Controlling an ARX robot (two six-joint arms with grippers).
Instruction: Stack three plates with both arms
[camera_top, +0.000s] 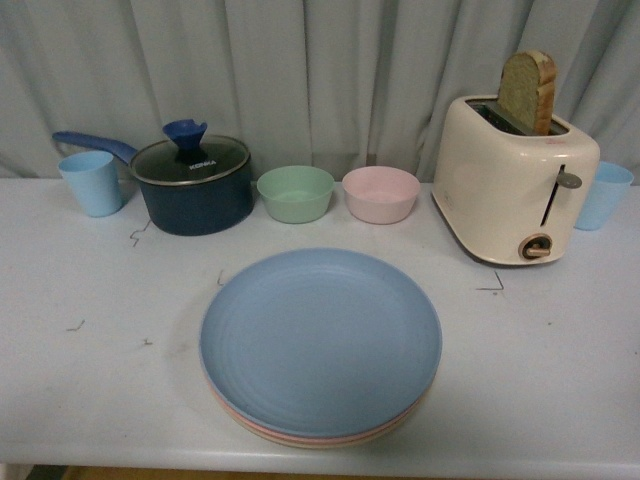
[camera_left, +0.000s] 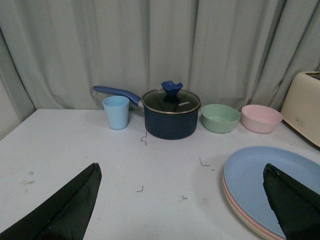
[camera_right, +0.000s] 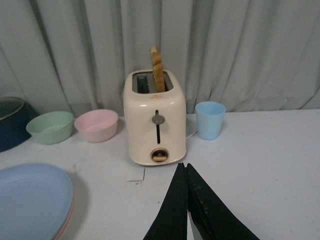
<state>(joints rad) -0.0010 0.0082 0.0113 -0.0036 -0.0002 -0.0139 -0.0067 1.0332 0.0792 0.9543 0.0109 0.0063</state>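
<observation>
Plates are all in one pile near the front edge of the white table, roughly centered. Light blue plate sits on top, with the pink plate and the cream-beige plate only peeking out as thin rims underneath, so I can't really swear which of those two is lower.

Behind the stack there's a row along the grey curtain: a light blue cup on the far left, then a dark blue saucepan with a glass lid and a blue knob, its handle pointing toward that cup. Next come a small green bowl and a small pink bowl, just beside each other. On the right is a cream toaster with a slice of bread sticking up out of one slot, and a second light blue cup half hidden behind it.

Neither arm shows in the front view. From its wrist camera, the left gripper is spread wide, hovering over the bare table just left of the stack and holding nothing. The right gripper has its fingers pressed together with nothing between them, sitting in front of the toaster, off to the right of the plates.
</observation>
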